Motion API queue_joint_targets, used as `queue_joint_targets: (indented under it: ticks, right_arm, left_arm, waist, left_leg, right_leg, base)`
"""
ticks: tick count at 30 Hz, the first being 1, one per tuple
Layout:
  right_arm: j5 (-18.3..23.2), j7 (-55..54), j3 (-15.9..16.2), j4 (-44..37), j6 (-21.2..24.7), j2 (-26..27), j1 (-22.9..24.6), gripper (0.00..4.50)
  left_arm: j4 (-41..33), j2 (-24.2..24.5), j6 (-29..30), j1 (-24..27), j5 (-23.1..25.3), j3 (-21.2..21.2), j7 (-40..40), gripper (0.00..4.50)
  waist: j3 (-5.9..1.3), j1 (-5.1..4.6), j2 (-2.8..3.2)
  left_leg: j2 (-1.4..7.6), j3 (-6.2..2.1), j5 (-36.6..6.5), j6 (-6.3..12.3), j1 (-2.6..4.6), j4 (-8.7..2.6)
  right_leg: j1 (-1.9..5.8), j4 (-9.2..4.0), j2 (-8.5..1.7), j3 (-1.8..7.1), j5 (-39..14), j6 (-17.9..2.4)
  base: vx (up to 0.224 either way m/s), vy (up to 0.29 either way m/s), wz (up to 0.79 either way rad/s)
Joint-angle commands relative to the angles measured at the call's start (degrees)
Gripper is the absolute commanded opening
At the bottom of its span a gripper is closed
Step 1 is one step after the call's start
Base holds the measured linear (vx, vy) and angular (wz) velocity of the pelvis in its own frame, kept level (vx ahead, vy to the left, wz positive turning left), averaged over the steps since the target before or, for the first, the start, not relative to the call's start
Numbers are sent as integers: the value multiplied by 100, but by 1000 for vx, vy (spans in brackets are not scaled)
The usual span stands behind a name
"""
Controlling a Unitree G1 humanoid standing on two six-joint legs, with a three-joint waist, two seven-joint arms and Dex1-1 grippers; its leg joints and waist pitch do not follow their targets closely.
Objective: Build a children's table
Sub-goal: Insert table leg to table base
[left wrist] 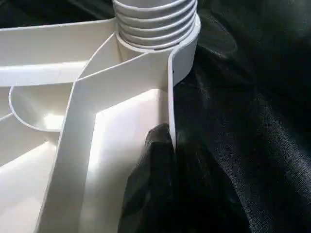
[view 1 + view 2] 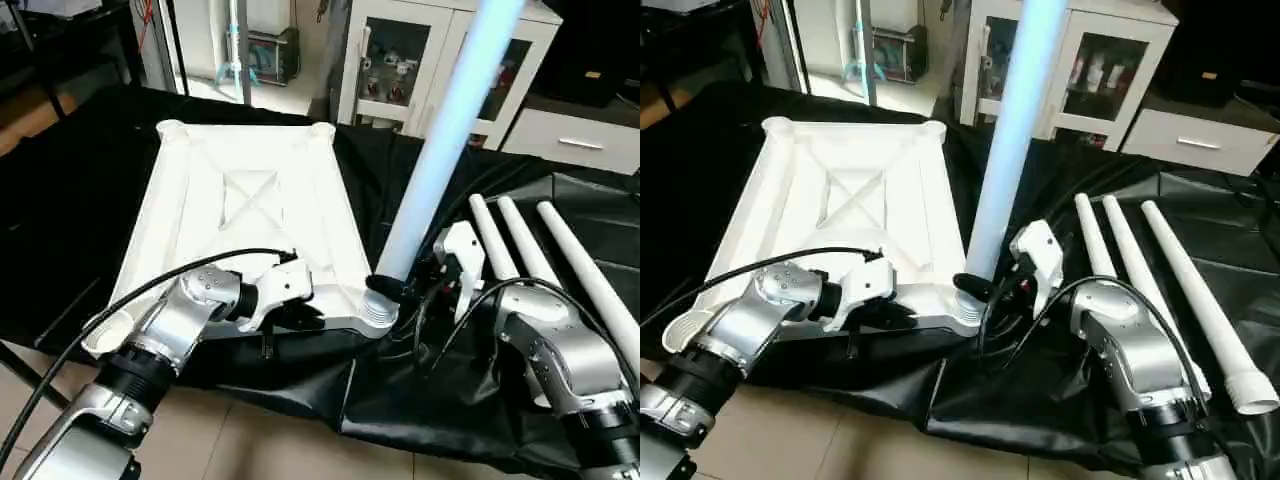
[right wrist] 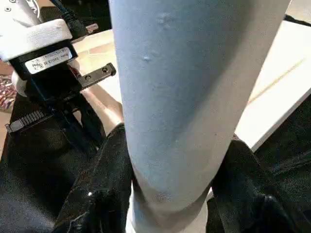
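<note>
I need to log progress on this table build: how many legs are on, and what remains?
Done: none fully seated that I can see. In hand: the right gripper holds one leg upright at the near corner socket of the upside-down tabletop, while the left gripper grips the rim beside it. Left: three legs still lie on the black cloth.

Upright leg [image 2: 440,140]: upper end cut off by the frame edge in both eye views. Its foot, at the right gripper [image 2: 392,288], is partly hidden by the fingers. Left gripper [image 2: 300,316]: fingertips hidden under its white housing and the top's [image 2: 240,200] rim; in the wrist view one finger [image 1: 153,179] shows inside the rim, the other blends into black sheet [image 1: 252,121]. Cabinet [image 2: 1090,70] contents behind the right gripper too small to identify.
</note>
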Motion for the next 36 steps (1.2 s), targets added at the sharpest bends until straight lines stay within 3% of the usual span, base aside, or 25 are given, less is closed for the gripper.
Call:
queue_joint_targets:
  ticks: [1,4,7,8,9,15,20,24,29,35,36]
  right_arm:
    - [-254,-127,201,678,473,-54,274,184]
    - [-247,-270,99,764,436,-5,311,184]
    - [-291,-466,6,771,306,63,378,184]
    - [-297,-572,-50,779,230,112,415,184]
    - [-296,-620,-76,786,192,136,432,184]
    - [-370,-638,-51,775,6,164,497,184]
    - [-389,-674,-39,765,-35,183,562,184]
    - [-369,-728,-70,771,-66,215,536,184]
    - [-400,-863,-113,849,-136,265,464,184]
    - [-738,-1912,-339,1268,-367,544,290,184]
    - [-916,-2610,-463,1577,-461,745,150,184]
  left_arm:
    - [-37,-10,40,141,101,-190,-83,3]
    - [-60,-14,28,166,99,-189,-69,3]
    - [-89,-23,23,190,89,-183,-59,3]
    - [-96,-32,16,199,82,-178,-47,3]
    - [-97,-37,10,202,79,-175,-38,0]
    - [-98,-46,-25,223,88,-182,-4,0]
    - [-104,-53,-23,237,87,-171,8,0]
    - [-128,-53,-4,255,86,-162,13,0]
    - [-158,-49,35,272,65,-128,51,0]
    - [-172,-268,441,147,21,170,645,0]
    - [-141,-442,641,1,66,285,1034,0]
  waist:
    - [-157,-18,70]
    - [-141,-26,96]
    - [-132,-42,82]
    - [-129,-42,117]
    - [-122,-53,90]
    - [-106,-94,106]
    - [-101,-124,126]
    - [-101,-144,133]
    - [-86,-158,136]
    - [-75,-209,135]
    - [-74,-234,124]
  left_leg:
    - [380,-219,-1896,-152,61,-542]
    - [379,-232,-2093,-195,76,-556]
    - [375,-241,-2289,-221,107,-577]
    - [375,-245,-2331,-233,114,-580]
    - [370,-244,-2369,-228,110,-584]
    - [373,-283,-2681,-243,126,-608]
    - [370,-286,-2836,-239,153,-619]
    - [383,-282,-2701,-227,125,-654]
    - [371,-298,-2880,-234,138,-652]
    - [355,-323,-2990,-287,134,-654]
    - [350,-333,-2986,-290,112,-656]
  right_leg:
    - [120,-490,-480,234,-2062,-955]
    - [101,-514,-480,232,-2253,-916]
    - [91,-540,-476,230,-2414,-853]
    - [84,-545,-477,233,-2450,-845]
    - [83,-562,-478,232,-2547,-809]
    - [52,-616,-483,223,-3006,-657]
    - [24,-646,-470,216,-3040,-638]
    - [53,-627,-467,218,-2679,-741]
    - [28,-666,-479,219,-3050,-643]
    - [-14,-697,-485,203,-3405,-528]
    - [3,-705,-484,199,-3500,-473]
  base:
    - [0,0,0]
    - [0,0,0]
    - [0,0,0]
    - [0,0,0]
    - [0,0,0]
    - [0,0,0]
    - [0,0,0]
    - [0,0,0]
    - [0,0,0]
    - [0,0,0]
    - [0,0,0]
